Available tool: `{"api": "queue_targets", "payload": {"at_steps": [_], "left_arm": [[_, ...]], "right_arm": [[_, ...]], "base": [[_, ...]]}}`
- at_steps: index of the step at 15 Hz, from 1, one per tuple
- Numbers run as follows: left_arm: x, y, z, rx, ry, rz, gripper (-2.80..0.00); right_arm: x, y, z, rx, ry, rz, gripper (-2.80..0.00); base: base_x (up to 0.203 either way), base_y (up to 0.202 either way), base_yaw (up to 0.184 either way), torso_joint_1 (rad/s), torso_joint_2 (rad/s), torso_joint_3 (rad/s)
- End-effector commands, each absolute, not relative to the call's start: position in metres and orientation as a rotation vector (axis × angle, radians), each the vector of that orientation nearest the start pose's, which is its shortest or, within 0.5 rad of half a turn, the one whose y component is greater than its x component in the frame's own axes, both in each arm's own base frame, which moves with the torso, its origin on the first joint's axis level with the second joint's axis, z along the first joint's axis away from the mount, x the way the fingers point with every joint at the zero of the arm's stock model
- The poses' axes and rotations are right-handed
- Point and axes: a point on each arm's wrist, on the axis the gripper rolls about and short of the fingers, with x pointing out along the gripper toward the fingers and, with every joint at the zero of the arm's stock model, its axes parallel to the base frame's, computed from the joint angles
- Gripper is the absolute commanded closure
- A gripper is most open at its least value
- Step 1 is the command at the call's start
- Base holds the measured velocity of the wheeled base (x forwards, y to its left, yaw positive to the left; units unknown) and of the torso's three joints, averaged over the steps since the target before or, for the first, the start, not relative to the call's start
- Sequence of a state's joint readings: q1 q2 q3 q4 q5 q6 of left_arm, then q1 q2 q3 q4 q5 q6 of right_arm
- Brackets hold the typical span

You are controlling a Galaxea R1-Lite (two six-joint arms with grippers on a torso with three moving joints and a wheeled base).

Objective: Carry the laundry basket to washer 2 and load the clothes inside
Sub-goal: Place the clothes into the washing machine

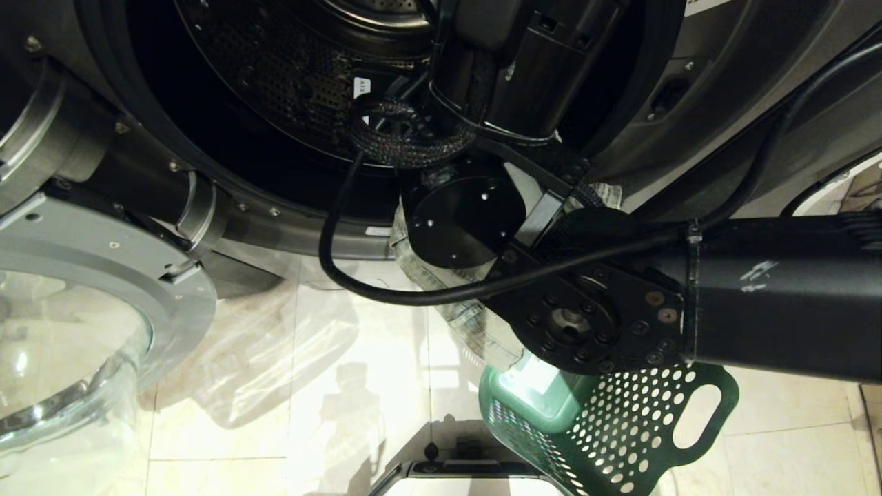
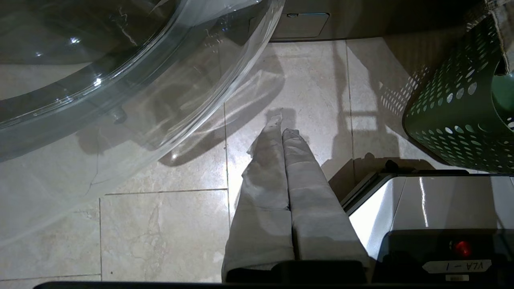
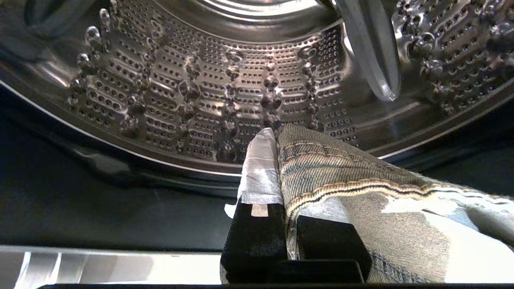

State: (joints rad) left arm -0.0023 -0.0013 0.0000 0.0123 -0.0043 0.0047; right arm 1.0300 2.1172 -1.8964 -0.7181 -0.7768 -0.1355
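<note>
Our right gripper pinches the jeans at the washer drum mouth; drum lies straight ahead.

Head camera close above drum

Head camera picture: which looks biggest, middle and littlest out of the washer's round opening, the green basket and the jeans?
1. Washer opening, by far the largest, running off the picture.
2. Green basket.
3. Jeans, only a strip showing; the right arm hides much of them and some of the basket, so their order is unsure.
</note>
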Motion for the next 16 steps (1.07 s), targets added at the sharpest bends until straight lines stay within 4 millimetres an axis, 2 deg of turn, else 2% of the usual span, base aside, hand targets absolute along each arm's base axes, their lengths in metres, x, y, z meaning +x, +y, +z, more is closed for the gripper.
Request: {"api": "queue_targets", "payload": {"at_steps": [1, 7, 10, 16], "left_arm": [[-0.023, 0.0, 0.074, 0.005, 0.012, -0.006, 0.0], [-0.023, 0.0, 0.074, 0.005, 0.012, -0.006, 0.0], [-0.023, 0.0, 0.074, 0.005, 0.012, -0.006, 0.0], [-0.023, 0.0, 0.074, 0.005, 0.012, -0.006, 0.0]], "right_arm": [[0.236, 0.362, 0.337, 0.263, -0.333, 0.22, 0.0], [0.235, 0.361, 0.345, 0.252, -0.449, 0.204, 0.0], [0.231, 0.359, 0.352, 0.205, -0.577, 0.229, 0.0], [0.226, 0.356, 0.358, 0.202, -0.647, 0.255, 0.0]], "base": [[0.0, 0.0, 0.0, 0.0, 0.0, 0.0], [0.0, 0.0, 0.0, 0.0, 0.0, 0.0], [0.0, 0.0, 0.0, 0.0, 0.0, 0.0], [0.0, 0.0, 0.0, 0.0, 0.0, 0.0]]}}
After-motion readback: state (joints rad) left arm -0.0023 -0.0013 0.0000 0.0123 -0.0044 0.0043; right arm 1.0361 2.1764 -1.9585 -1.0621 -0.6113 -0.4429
